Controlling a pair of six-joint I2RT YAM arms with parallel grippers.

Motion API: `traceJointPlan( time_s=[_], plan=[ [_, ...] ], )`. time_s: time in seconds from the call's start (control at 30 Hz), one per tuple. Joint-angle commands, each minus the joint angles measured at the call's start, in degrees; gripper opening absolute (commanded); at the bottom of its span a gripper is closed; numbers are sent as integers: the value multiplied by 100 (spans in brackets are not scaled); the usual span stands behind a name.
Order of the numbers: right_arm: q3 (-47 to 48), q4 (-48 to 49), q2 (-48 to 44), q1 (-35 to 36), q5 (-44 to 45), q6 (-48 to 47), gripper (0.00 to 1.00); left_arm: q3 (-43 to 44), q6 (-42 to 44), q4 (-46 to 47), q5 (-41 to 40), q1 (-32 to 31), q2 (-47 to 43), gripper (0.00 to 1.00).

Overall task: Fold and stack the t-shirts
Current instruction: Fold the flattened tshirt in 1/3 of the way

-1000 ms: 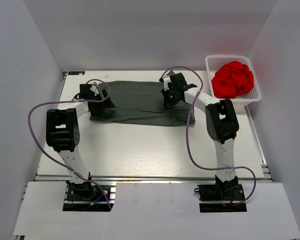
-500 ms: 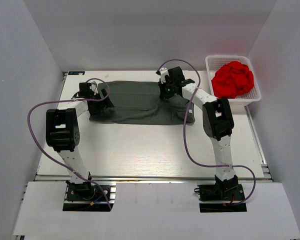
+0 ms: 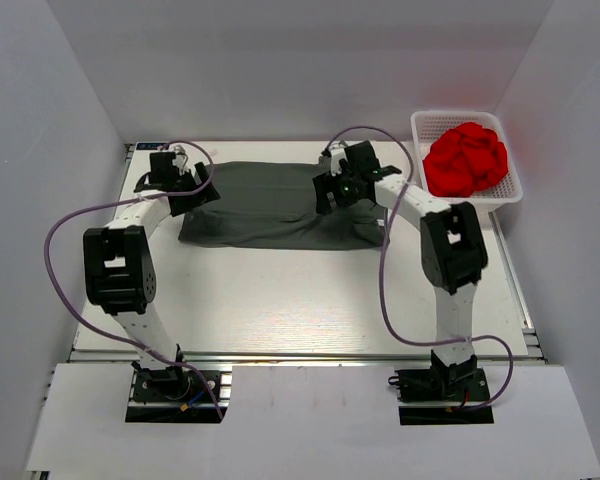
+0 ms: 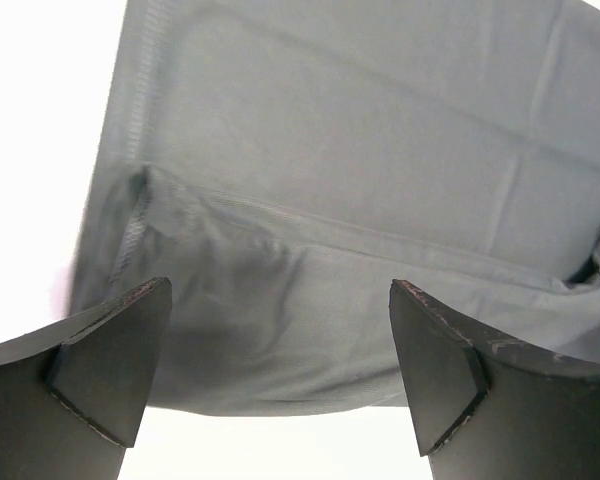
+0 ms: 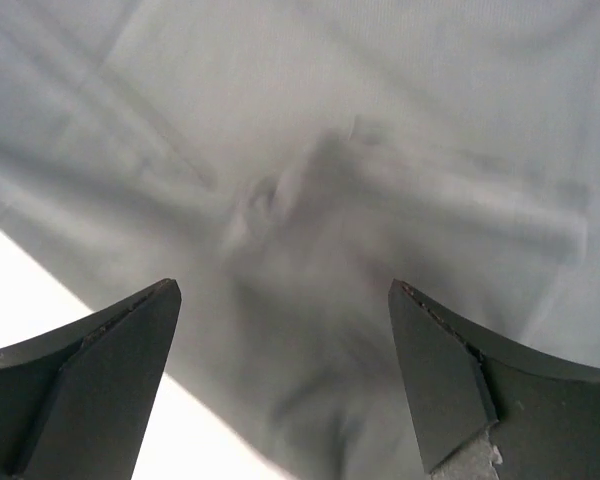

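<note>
room: white panel walls (image 3: 80, 90) on the left, far and right sides, lit evenly
table: white tabletop (image 3: 280, 300), bare on the near half; it shows as bright white beside the cloth in the left wrist view (image 4: 40, 100) and in the right wrist view (image 5: 40, 290)
left arm: left arm (image 3: 120, 265) rises from its base at the near edge, elbow folded high, forearm reaching to the far-left part of the table
right arm: right arm (image 3: 450, 250) goes up from its base, then the forearm angles far-left toward the table's middle
t-shirt: dark charcoal-grey t-shirt (image 3: 270, 205), lying flat as a long band across the far half of the table, left to right; the near edge looks doubled over
basket: white mesh basket (image 3: 510, 190) at the far-right corner, well apart from the shirt
red cloth: crumpled red cloth (image 3: 467, 158) heaped in the basket
left gripper: left gripper (image 3: 195, 190) (image 4: 280, 330) has its jaws spread wide with nothing between them; it hangs over the shirt's left end
left wrist view: t-shirt (image 4: 360, 150) fills the view, a stitched hem at the left, one layer folded on another
right gripper: right gripper (image 3: 328, 192) (image 5: 280, 330) also has its jaws wide apart and empty, above the shirt right of centre, toward the far edge
right wrist view: t-shirt (image 5: 380, 120) is blurred, with a small pucker of cloth between the jaws' line; can't tell whether the fingertips touch it
cables: purple cable (image 3: 65, 260) loops off the left arm, another (image 3: 380, 290) off the right
</note>
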Motion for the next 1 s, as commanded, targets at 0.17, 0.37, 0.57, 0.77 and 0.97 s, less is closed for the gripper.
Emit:
traceJointPlan(
  time_s=[0.17,0.37,0.57,0.77,0.97],
  plan=[
    [-1854,586,-1661,-104,677,1018,90,44,81,-138,-673,24,-248,86],
    [-2093,587,-1469,-315,704,1150,90,342,134,-14,-727,24,280,65],
    [-2084,604,-1188,-578,607,1185,90,782,186,-14,-1210,77,868,32],
    [-2189,604,-968,-728,449,1282,90,1230,186,-164,-1385,77,1361,0],
    [-2277,595,-801,-886,361,1335,90,1240,239,-129,-1728,77,1415,0]
  ],
)
